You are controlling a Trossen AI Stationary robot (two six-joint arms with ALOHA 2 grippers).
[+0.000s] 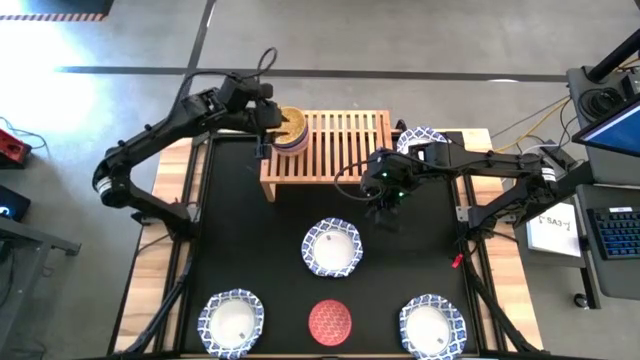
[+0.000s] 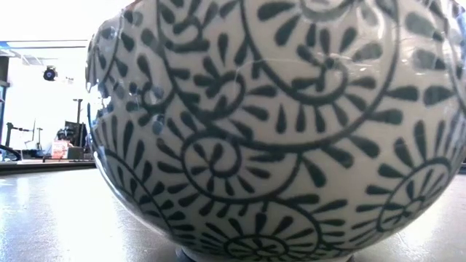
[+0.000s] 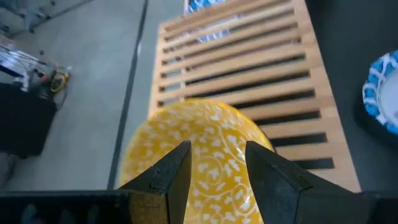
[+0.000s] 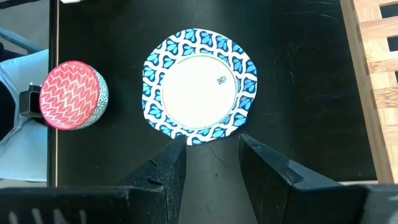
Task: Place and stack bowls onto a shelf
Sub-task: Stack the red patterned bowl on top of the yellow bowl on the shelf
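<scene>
Bowls: left gripper (image 3: pixel 216 167), fingers apart, hovers over the yellow bowl (image 1: pixel 289 125) stacked on the shelf (image 1: pixel 335 145) (its left end); right gripper (image 4: pixel 211 160), also apart, hangs above the mat beside a white patterned bowl (image 4: pixel 199 86) on the worktop (image 1: pixel 260 240).

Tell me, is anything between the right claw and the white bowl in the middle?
No. Only bare black mat lies between the right gripper and the middle white bowl; the right wrist view shows it, fingers open.

high: overhead, whole table | low: table-level, against bowl (image 2: pixel 277 131) | wrists: downward
</scene>
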